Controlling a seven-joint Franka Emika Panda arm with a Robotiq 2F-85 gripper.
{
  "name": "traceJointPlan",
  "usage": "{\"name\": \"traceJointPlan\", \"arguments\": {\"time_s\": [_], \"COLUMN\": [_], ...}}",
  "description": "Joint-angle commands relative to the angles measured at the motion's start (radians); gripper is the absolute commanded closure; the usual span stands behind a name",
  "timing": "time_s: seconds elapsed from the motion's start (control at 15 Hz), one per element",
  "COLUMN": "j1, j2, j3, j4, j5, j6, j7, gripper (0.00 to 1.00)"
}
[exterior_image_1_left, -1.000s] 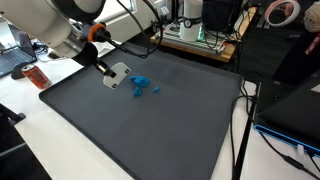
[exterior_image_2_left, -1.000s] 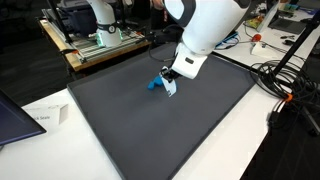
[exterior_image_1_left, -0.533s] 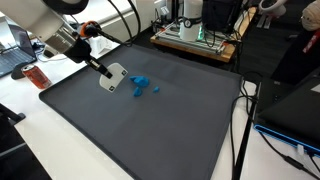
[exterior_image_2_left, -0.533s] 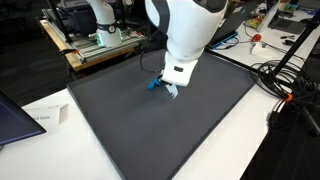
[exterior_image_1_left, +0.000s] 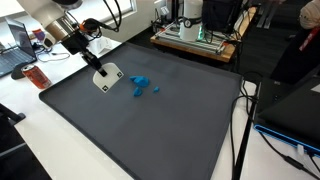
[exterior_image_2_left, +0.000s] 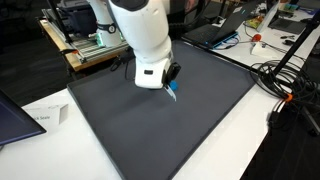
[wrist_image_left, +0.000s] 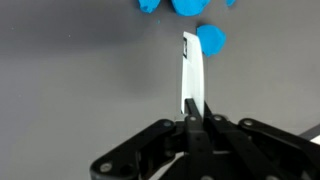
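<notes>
Dark mat (exterior_image_1_left: 150, 130) underlies the white card (wrist_image_left: 190, 75), pinched between the jaws.

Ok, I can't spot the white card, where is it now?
The gripper holds the card over the mat; in an exterior view it sits picture-left of the blue bits.

The arm (exterior_image_2_left: 140, 25) reaches down steeply, its wrist bent; the gripper (wrist_image_left: 193, 118) points down at a slant; its jaws are closed on the white card.
</notes>
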Motion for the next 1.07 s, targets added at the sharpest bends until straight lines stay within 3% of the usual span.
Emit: {"name": "traceJointPlan", "arguments": {"time_s": [0.0,0.53,1.0], "j1": [-0.059,-0.08,-0.04], "j2": [-0.147,-0.327,-0.42], "j3": [0.032,0.029,-0.016], "j4": [-0.239,-0.571,-0.707], "j5": [0.126,0.39,0.599], "j6": [0.124,0.283,0.334], "j7": [-0.126,-0.379,-0.515], "gripper": [0.99,0.99,0.99]}}
